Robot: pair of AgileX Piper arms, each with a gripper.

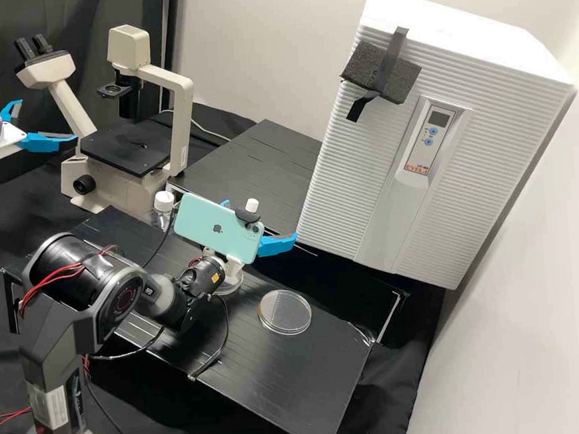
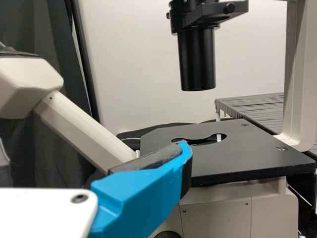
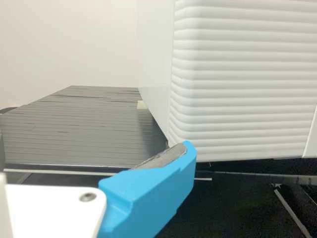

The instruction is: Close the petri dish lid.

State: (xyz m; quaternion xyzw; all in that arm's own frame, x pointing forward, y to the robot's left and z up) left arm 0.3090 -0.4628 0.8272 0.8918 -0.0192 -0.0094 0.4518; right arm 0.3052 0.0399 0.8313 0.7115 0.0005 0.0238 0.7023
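In the high view, the petri dish is seen lying flat on the black counter, apart from both arms; whether its lid is on cannot be told. At its ten o'clock, a second clear round piece is partly hidden by the right arm. Toward twelve o'clock of the dish, the right end effector is held spread, gripping nothing; the left end effector, far off toward half past ten near the microscope, is likewise spread and empty. By the left wrist view, a keyhole-like opening is revealed in the microscope's black stage, beneath a black cylinder. By the right wrist view, the ribbed white cabinet's corner is shown beside a black-striped surface.
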